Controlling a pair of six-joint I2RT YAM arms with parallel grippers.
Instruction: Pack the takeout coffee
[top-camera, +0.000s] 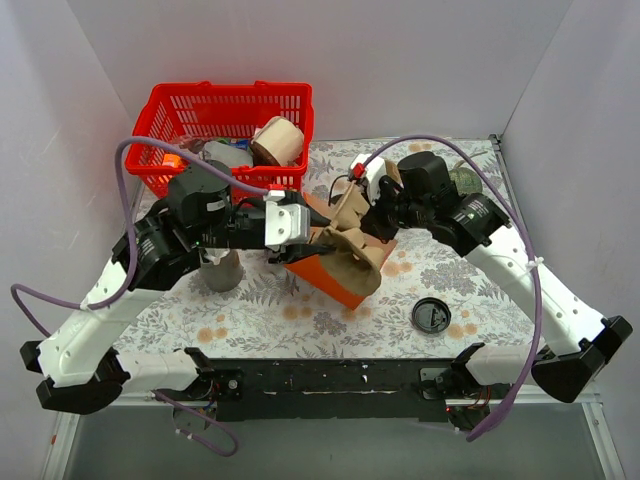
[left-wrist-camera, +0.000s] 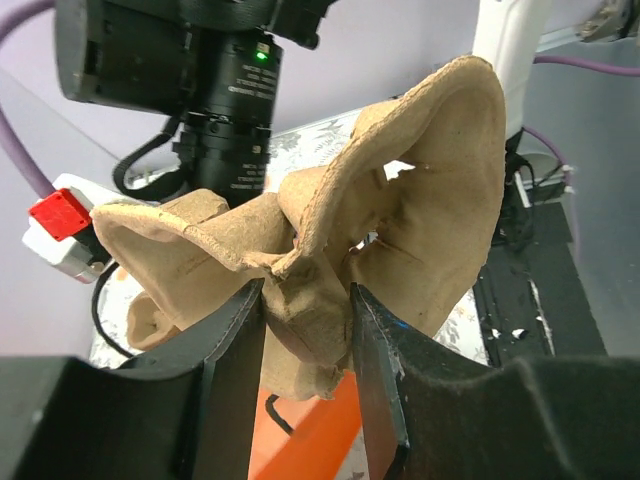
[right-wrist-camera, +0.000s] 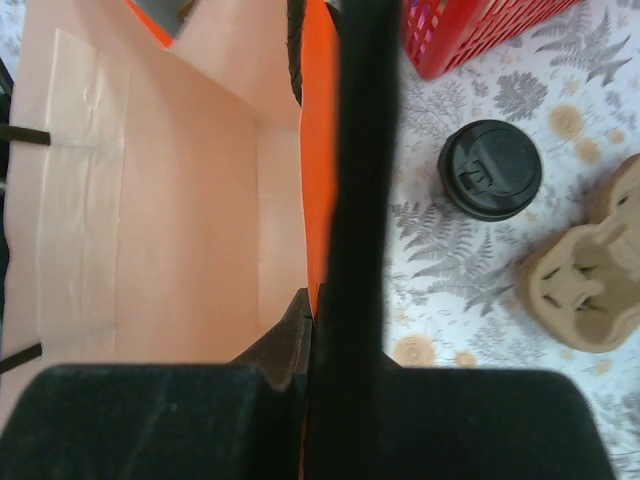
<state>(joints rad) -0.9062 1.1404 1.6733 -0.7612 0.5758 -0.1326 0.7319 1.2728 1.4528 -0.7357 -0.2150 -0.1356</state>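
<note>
Top external, Ana: where's the takeout coffee (top-camera: 431, 316)?

Ben: Loose on the bench (top-camera: 270, 315), front right, well apart from the paper bag (top-camera: 335, 278). Not packed. It's small, round and black, with a dark inside.

Ana: Hands?

Ben: Left hand (left-wrist-camera: 305, 320) is pinched onto the cup carrier (left-wrist-camera: 420, 200), holding it at the bag's mouth. Right hand (right-wrist-camera: 318, 310) is clamped on the bag's wall, propping it open. My read: the carrier goes in first. Loading the coffee is not yet begun.

Ana: Materials?

Ben: Carrier is tan moulded pulp, fibrous, with buckled lobes. Bag is orange outside and pale matt inside, creased. Right wrist shows a second carrier (right-wrist-camera: 585, 290) flat on the leaf-print bench. Near it is what looks like a black lid (right-wrist-camera: 490, 170) with a moulded sip detail.
</note>
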